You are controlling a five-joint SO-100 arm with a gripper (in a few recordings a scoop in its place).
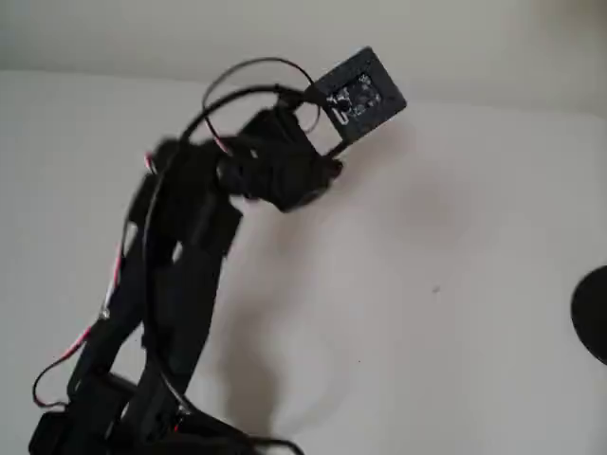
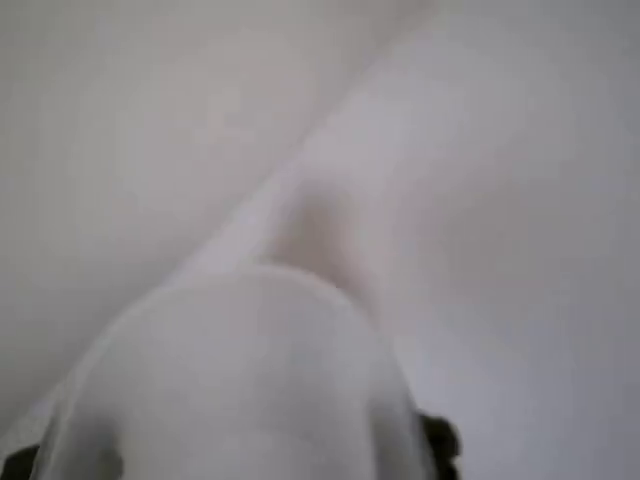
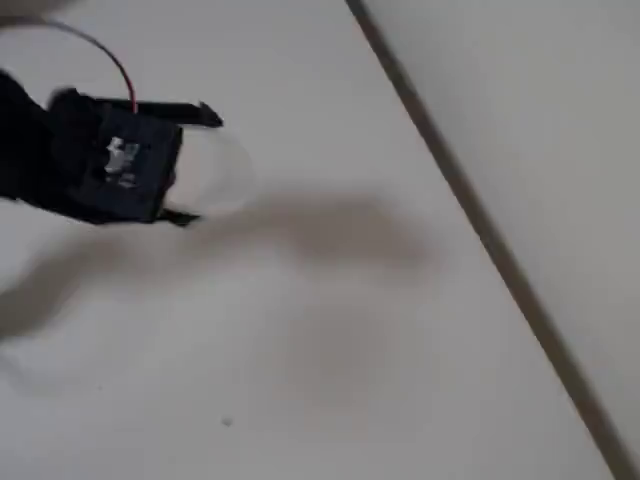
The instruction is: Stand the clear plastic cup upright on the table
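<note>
The clear plastic cup (image 3: 225, 170) sits between the two black fingers of my gripper (image 3: 195, 167), which is shut on it. It sticks out to the right of the gripper, held off the white table (image 3: 350, 380), and a soft shadow lies on the table to its right. In the wrist view the cup (image 2: 240, 370) is blurred and very close, with dark fingertips (image 2: 440, 440) at either side of it. From overhead, my black arm (image 1: 180, 246) and its camera board (image 1: 356, 95) cover the gripper and the cup.
A dark round object (image 1: 593, 313) lies at the right edge of the overhead view. The table's far edge (image 3: 480, 230) runs diagonally along a pale wall in the fixed view. Open white tabletop (image 1: 455, 237) spreads to the right of the arm.
</note>
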